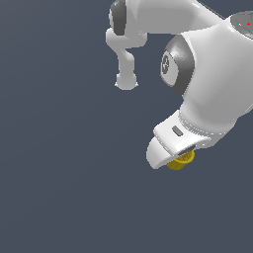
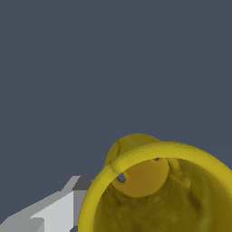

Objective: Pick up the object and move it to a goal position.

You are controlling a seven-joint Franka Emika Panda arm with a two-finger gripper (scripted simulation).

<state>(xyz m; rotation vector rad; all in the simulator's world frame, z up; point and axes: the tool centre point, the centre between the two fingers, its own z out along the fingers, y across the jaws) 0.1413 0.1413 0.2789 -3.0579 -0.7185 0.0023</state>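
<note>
One yellow cup (image 1: 181, 161) (hollow, rimmed), one white robot arm (image 1: 212, 79), and one gripper (image 1: 173, 157) appear across both views.

All around is one flat backdrop (image 1: 59, 188) of dull slate blue-grey, the same tone near and far, left and right. It carries no seam, edge or corner, so floor and wall cannot be told apart. There is no texture or pattern on it. The light is even and soft, without a bright spot or a dark patch anywhere on the surface. Seen close from the wrist view, the backdrop (image 2: 90, 68) is the same plain grey-blue.
</note>
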